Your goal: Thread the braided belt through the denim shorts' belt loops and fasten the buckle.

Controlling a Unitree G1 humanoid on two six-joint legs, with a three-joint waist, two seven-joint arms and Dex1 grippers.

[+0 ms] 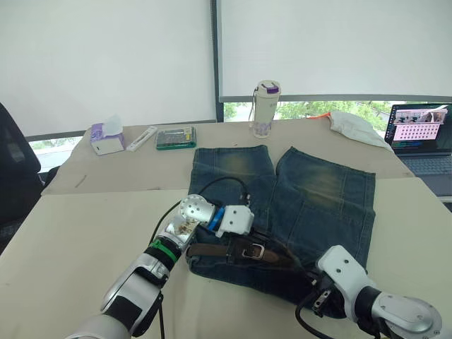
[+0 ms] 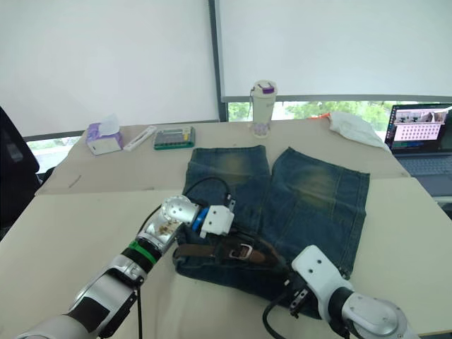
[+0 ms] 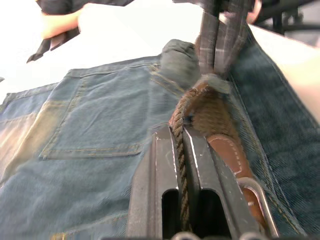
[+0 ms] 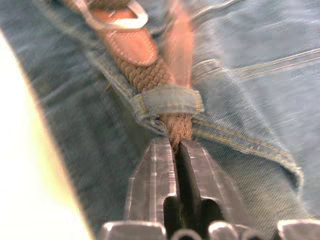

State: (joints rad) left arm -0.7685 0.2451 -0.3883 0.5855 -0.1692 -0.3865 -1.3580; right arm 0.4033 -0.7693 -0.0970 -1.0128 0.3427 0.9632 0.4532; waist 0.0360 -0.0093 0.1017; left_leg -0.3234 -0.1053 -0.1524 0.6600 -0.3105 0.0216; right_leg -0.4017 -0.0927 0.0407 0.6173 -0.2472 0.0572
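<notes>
The denim shorts [image 1: 311, 191] lie flat on the table, waistband toward me. The braided belt [image 1: 212, 249] runs along that waistband, with the silver buckle [image 1: 255, 251] near its middle. My left gripper [image 3: 179, 134] is shut on the braided belt just behind the buckle [image 3: 256, 192]. Beyond it the belt passes under a belt loop [image 3: 216, 82]. My right gripper [image 4: 174, 145] is at the waistband's right end, shut on the belt where it comes out of a belt loop [image 4: 167, 100]. The leather tab and buckle [image 4: 112, 20] lie past that loop.
Along the table's far edge stand a tissue box [image 1: 106, 138], a white bar [image 1: 141, 138], a green case [image 1: 175, 137] and a bottle [image 1: 265, 107]. A white cloth [image 1: 357, 127] and an open laptop [image 1: 420, 138] sit at the far right.
</notes>
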